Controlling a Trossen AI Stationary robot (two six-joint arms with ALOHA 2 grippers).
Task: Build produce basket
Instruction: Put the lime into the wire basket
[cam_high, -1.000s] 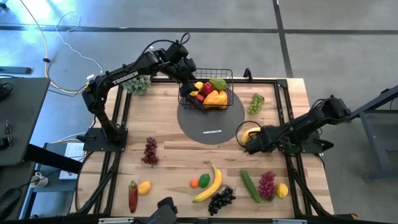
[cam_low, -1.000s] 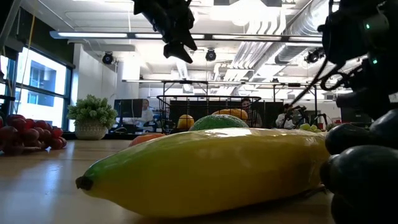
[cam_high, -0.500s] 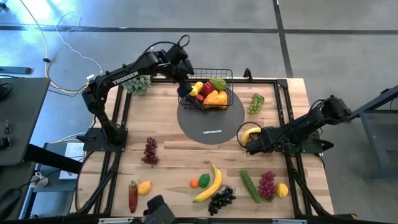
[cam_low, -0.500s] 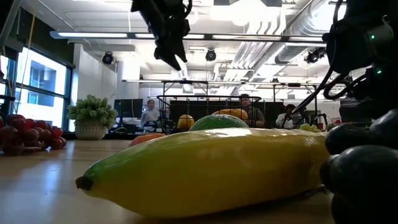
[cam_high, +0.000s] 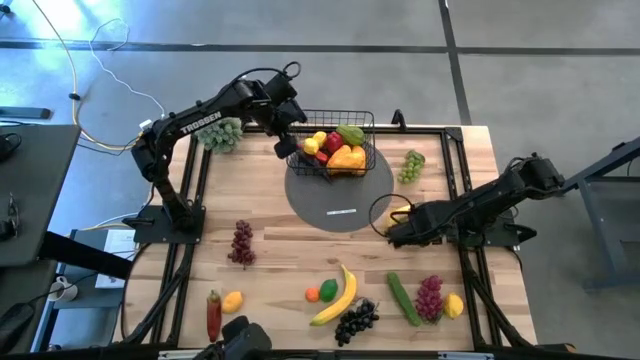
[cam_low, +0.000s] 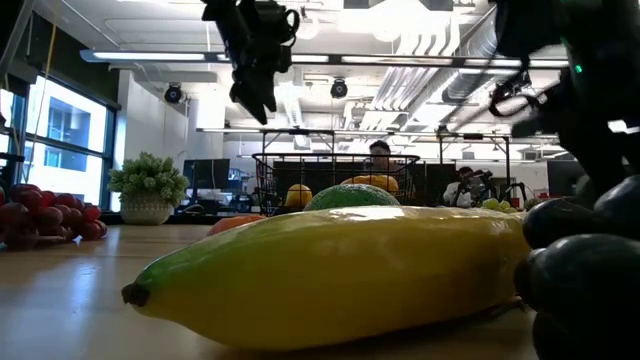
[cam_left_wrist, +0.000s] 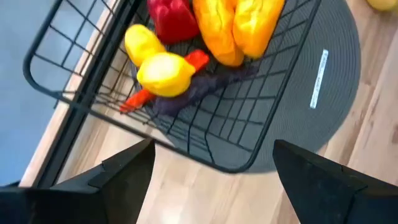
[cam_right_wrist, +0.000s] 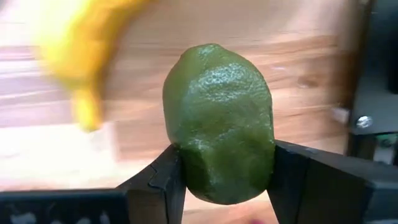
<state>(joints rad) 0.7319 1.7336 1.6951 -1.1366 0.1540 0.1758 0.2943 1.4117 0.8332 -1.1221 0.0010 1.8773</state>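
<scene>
The black wire basket (cam_high: 360, 117) stands on a grey round mat (cam_high: 335, 205) at the table's far middle. It holds a lemon (cam_left_wrist: 165, 71), a red pepper (cam_left_wrist: 171, 17), yellow-orange fruit (cam_left_wrist: 236, 28) and other produce. My left gripper (cam_high: 290, 140) hangs open above the basket's left edge (cam_left_wrist: 74, 102), its fingers pointing steeply down. My right gripper (cam_high: 397, 228) is right of the mat, beside a yellow banana (cam_high: 403, 211). It is shut on a green, bumpy, lime-like fruit (cam_right_wrist: 217, 112), which the gripper hides in the high view. My right gripper pinches the green fruit between its two fingers, one on each side of its wider lower half (cam_right_wrist: 186, 155). The fingers come from above, pointing down. The fruit sits with its narrower end away from the fingers and looks lifted clear of the wooden table.
Loose produce lies along the near edge: a banana (cam_high: 337, 297), black grapes (cam_high: 356, 320), a cucumber (cam_high: 403, 298), purple grapes (cam_high: 429, 296), lemons (cam_high: 454, 305) and a red pepper (cam_high: 214, 315). Red grapes (cam_high: 241, 242) lie at left, green grapes (cam_high: 411, 165) at far right, a leafy bunch (cam_high: 222, 132) at far left.
My left gripper has drawn back from over the basket toward the table's left edge and tipped further downward. My right gripper has risen a little beside the banana and shifted slightly toward the mat.
</scene>
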